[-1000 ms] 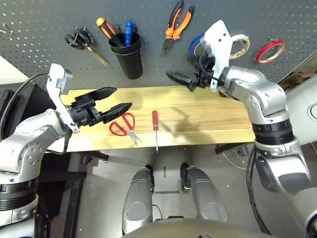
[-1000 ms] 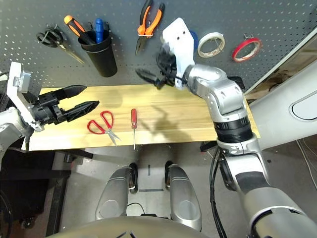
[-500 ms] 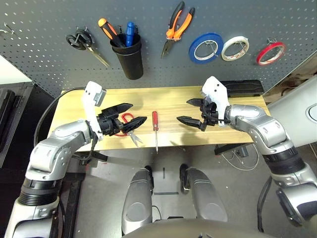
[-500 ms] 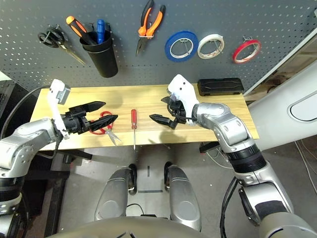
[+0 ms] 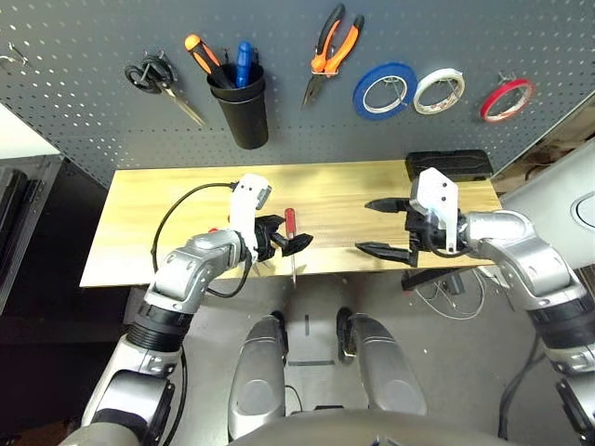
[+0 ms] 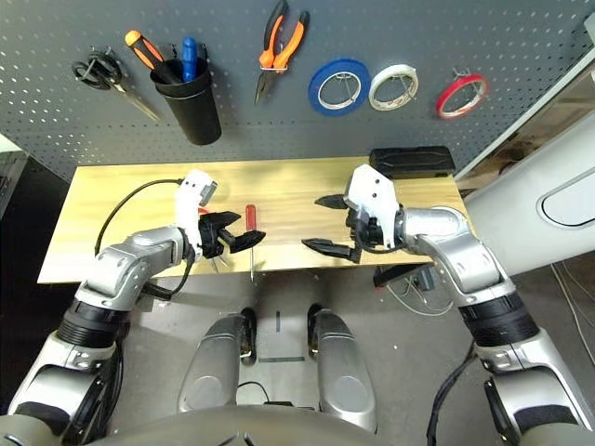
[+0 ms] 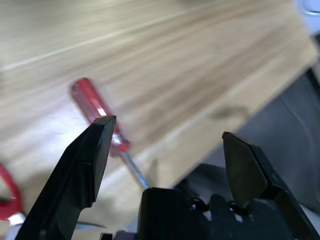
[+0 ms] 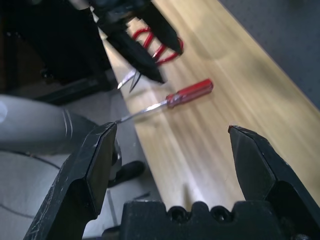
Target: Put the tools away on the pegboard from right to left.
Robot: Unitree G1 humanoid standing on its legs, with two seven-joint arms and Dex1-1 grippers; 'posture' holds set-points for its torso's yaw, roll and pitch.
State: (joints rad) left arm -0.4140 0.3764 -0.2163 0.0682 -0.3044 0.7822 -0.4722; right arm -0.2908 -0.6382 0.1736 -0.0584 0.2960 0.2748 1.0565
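While both arms hang low over the front of the wooden counter [image 5: 167,200], the pegboard [image 5: 84,111] behind it carries most of the set. The red tape ring [image 5: 508,98] hangs on a hook at the far right, and the pliers [image 5: 330,51] hang further left, orange-and-black handles up, with a blue tape roll [image 5: 385,90] and a white tape roll [image 5: 439,90] between the two. Left of the pliers a black cup [image 5: 242,110] holds an orange-handled tool and a blue one; what they are below the rim is hidden. Black-handled scissors [image 5: 160,82] hang at the far left.

On the counter the red-handled screwdriver [image 5: 291,237] lies near the front edge, its thin shaft reaching past the edge toward the robot. The left claw [image 5: 290,243] is spread, one fingertip left of the screwdriver, the other reaching across above it to its right; neither tip touches it. The left wrist view shows the handle next to one finger [image 7: 85,165], blurred. The red-handled scissors [image 8: 159,44] lie on the counter under the left arm; from the head views they are almost wholly covered, only a sliver of red showing, while the right wrist view shows their red loops and blade tips behind the left claw.

The right claw [image 5: 389,226] is spread wide, holding nothing, well to the right of the screwdriver. A black case [image 5: 448,165] lies at the counter's back right corner, partly hidden by the right wrist.
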